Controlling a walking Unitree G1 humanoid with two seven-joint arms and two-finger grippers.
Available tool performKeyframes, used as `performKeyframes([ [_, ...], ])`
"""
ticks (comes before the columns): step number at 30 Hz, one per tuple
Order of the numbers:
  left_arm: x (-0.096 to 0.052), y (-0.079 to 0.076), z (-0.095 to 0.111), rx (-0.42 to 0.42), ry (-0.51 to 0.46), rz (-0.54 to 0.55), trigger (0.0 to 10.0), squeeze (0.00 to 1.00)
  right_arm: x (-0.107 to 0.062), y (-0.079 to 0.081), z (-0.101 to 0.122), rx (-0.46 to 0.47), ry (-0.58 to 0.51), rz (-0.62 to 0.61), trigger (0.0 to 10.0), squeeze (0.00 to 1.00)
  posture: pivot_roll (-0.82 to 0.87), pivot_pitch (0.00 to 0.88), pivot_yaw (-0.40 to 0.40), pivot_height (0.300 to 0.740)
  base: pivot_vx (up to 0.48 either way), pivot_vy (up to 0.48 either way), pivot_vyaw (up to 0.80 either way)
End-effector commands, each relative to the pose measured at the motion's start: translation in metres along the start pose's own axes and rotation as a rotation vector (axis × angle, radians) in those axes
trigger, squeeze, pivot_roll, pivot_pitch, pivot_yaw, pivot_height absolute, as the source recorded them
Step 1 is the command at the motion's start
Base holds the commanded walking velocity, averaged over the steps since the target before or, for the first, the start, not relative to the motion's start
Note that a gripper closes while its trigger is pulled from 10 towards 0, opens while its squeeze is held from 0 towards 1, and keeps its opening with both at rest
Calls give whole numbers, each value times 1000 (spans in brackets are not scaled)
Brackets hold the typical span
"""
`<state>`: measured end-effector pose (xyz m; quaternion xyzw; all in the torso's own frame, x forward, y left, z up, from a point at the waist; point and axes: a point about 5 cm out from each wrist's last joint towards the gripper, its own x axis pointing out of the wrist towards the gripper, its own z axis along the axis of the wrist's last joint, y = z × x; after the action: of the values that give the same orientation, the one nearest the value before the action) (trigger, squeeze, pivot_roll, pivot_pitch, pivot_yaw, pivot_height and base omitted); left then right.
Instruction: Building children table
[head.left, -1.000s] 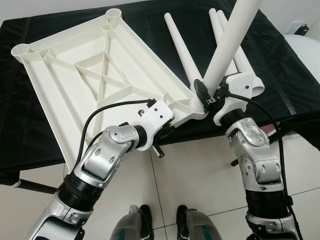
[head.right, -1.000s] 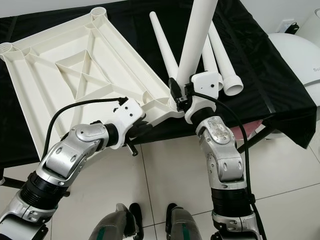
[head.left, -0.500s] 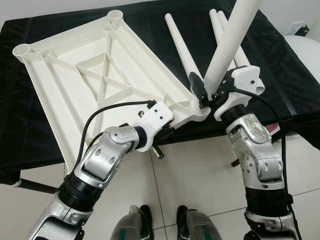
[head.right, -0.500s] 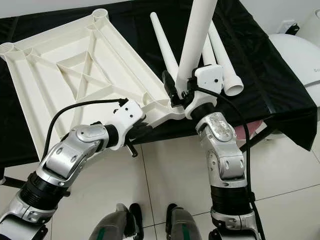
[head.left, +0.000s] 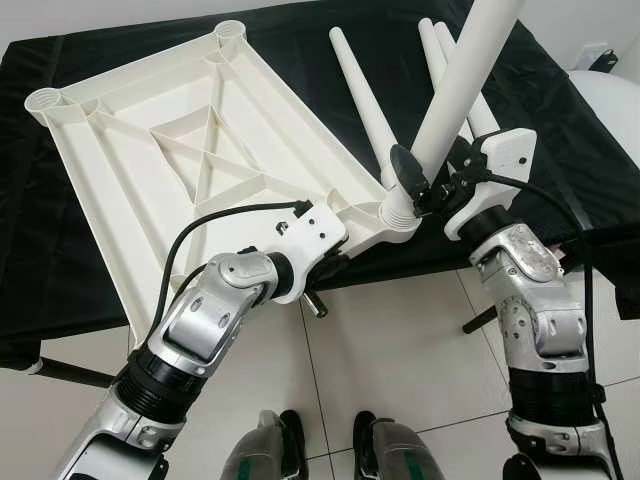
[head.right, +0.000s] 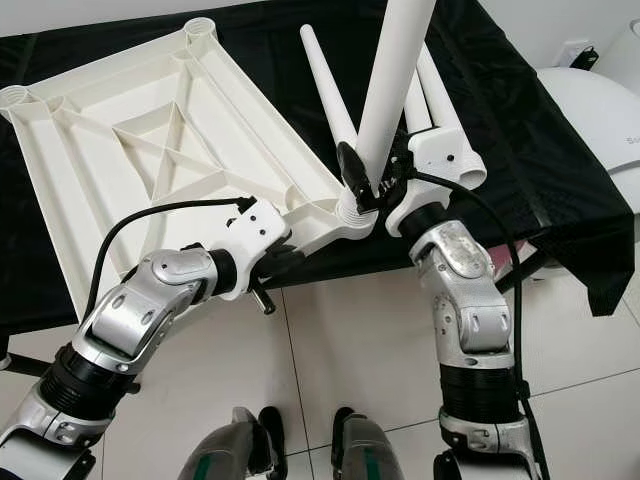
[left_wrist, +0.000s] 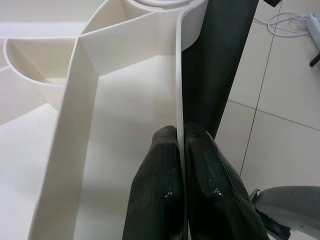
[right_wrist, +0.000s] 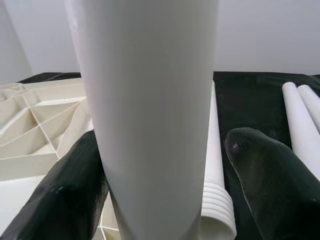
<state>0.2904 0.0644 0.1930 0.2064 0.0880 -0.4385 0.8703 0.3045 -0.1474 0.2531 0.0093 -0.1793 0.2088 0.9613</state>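
Both arms at work on an upturned white plastic tabletop (head.left: 190, 160) lying rib-side up on a black-draped table (head.left: 560, 130).

We see the left gripper (left_wrist: 181, 150) pinching the tabletop's thin rim wall near its front right corner, fingers (left_wrist: 157, 190) pressed together on either side of the wall, right at the table's front edge. The right gripper (head.left: 425, 185) brackets a long white plastic tube leg (head.left: 455, 85) that stands tilted in the corner socket (head.left: 398, 212); one finger (right_wrist: 70, 190) touches the tube, the other sits apart, so the jaws are spread around it rather than clamped. Three more white tube legs (head.left: 362, 100) lie side by side near the table's back right corner. White tiled floor (head.left: 400, 350) lies below.
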Motion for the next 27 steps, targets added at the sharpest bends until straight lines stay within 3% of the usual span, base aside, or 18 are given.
performKeyframes([
  [1,-2,1,3,5,-21,5,10000,0,-3,-8,-5,20,33,-2,10000,0,-96,237,39,740,0,0,0],
  [15,-2,0,3,3,-24,10,10000,0,-3,-15,-14,49,114,186,10000,0,-95,227,33,740,0,0,0],
  [27,-2,-1,4,3,-29,8,10000,0,0,-22,-16,22,149,324,10000,0,-93,218,28,740,0,0,0],
])
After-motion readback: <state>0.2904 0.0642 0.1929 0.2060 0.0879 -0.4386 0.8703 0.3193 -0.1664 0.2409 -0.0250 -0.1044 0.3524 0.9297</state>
